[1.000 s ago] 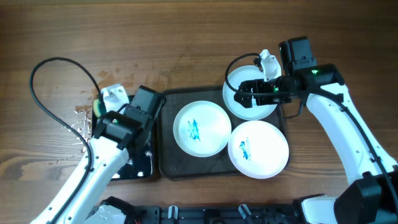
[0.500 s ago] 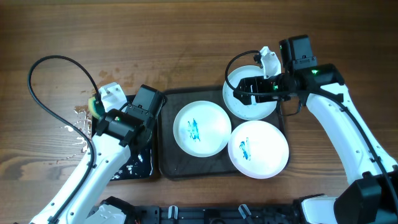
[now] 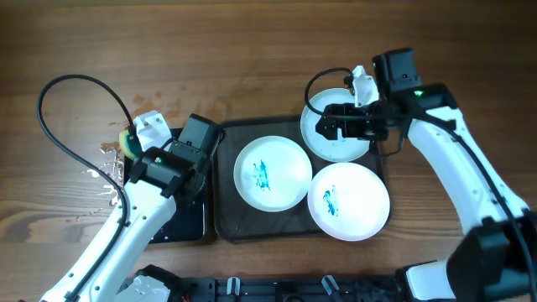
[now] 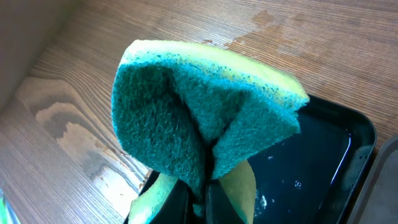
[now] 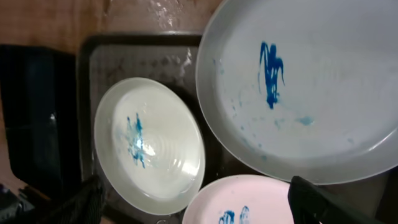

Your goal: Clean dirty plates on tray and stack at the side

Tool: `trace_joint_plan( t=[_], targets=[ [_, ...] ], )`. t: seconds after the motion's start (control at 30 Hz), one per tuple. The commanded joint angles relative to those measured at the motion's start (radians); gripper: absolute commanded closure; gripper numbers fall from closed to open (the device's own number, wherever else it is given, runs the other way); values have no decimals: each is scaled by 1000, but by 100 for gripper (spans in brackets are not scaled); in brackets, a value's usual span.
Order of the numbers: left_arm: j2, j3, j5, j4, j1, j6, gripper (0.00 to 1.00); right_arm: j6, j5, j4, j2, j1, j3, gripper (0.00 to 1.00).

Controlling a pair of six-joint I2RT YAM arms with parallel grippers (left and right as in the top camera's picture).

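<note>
The dark tray (image 3: pixel 225 225) holds three plates, each with a blue smear: a white one in the middle (image 3: pixel 273 172), a white one at the front right (image 3: pixel 348 201), and a pale blue one (image 3: pixel 336 149) at the back right, overlapping the rim. My right gripper (image 3: pixel 336 126) is open and empty over the pale blue plate. In the right wrist view, its fingers (image 5: pixel 199 202) spread wide above the pale blue plate (image 5: pixel 311 81), the middle plate (image 5: pixel 149 143) and the front plate (image 5: pixel 249 202). My left gripper (image 4: pixel 199 199) is shut on a green and yellow sponge (image 4: pixel 199 112), left of the tray.
A smaller glossy black tray (image 3: pixel 180 225) with water drops lies under my left arm, against the big tray's left side; it also shows in the left wrist view (image 4: pixel 317 155). Water is spilled on the wood (image 3: pixel 105 168) at the left. A black cable (image 3: pixel 59 92) loops behind.
My left gripper has shifted slightly left and back with the sponge. My right gripper is still over the pale blue plate. The plates have not moved.
</note>
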Motion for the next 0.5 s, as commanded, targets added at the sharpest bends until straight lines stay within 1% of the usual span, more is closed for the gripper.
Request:
trace_joint_plan(
  t=[0.0, 0.07, 0.13, 0.2, 0.37, 0.43, 0.47],
  targets=[
    [4, 5, -38, 8, -4, -28, 96, 26, 2, 0, 90, 20, -38, 11],
    [4, 5, -38, 8, -4, -28, 96, 27, 2, 8, 131, 40, -51, 11],
    [4, 5, -30, 8, -4, -28, 96, 21, 2, 23, 170, 69, -60, 16],
    [4, 5, -24, 8, -4, -28, 96, 17, 3, 33, 200, 108, -62, 19],
    [4, 5, -24, 8, -4, -28, 96, 9, 7, 74, 210, 195, -62, 20],
    [4, 5, -24, 6, -4, -28, 96, 60, 34, 69, 210, 205, -62, 24],
    [4, 5, -24, 6, -4, -28, 96, 79, 52, 64, 210, 205, -62, 24]
  ],
)
